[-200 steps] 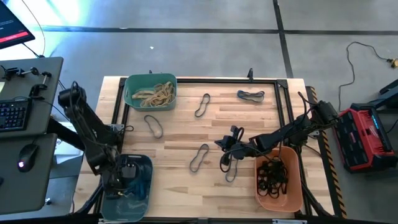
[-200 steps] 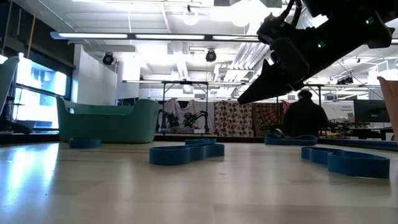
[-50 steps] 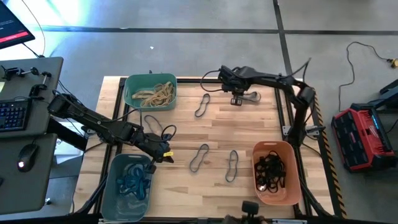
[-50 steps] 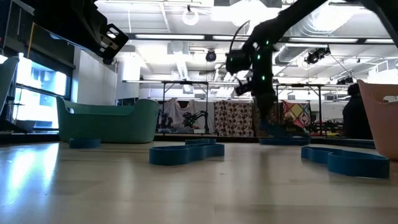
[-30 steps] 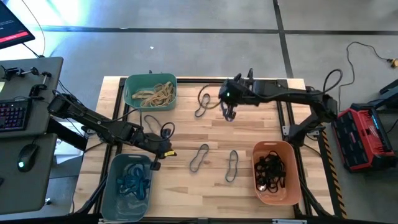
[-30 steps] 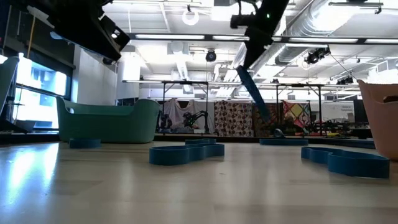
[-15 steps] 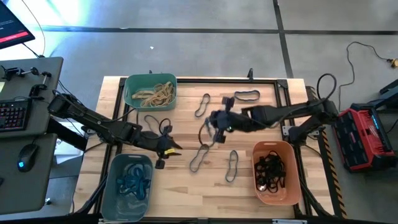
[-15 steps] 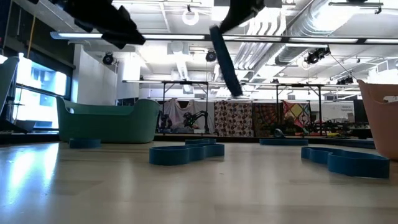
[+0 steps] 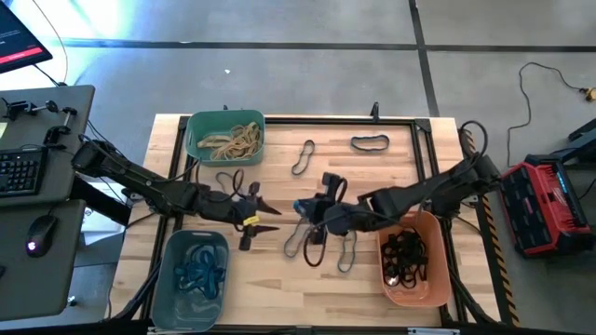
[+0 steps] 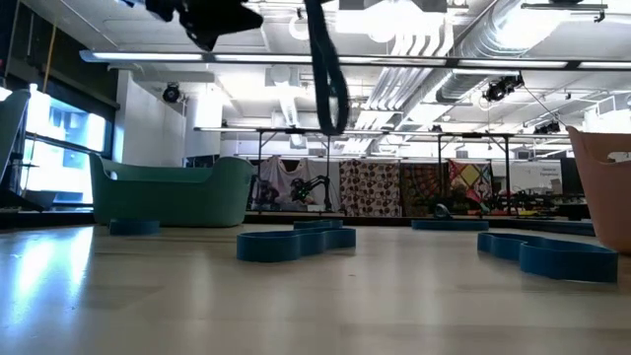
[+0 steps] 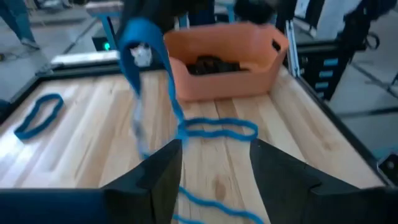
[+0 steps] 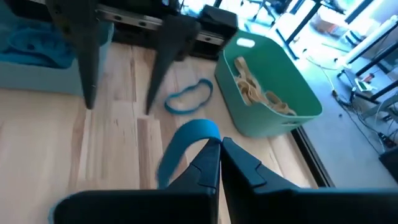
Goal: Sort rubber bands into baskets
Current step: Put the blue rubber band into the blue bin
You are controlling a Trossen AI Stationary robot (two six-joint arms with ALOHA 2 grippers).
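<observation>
Right pincer [image 9: 312, 207] pinches blue band [image 12: 186, 144]; splayed left pincer [image 9: 259, 219] faces it.

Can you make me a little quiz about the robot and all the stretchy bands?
1. True or false: the left gripper has its two dark fingers spread apart.
2. Pick one: what colour are the bands in the orange rounded plastic tub? A tan, B black, C blue.
3. Fill in the gap: the right gripper is pinching a thin ___ rubber band loop that hangs above the wooden table.

Key: 1 true. 2 B, a heap of black rubber bands. 3 blue.
</observation>
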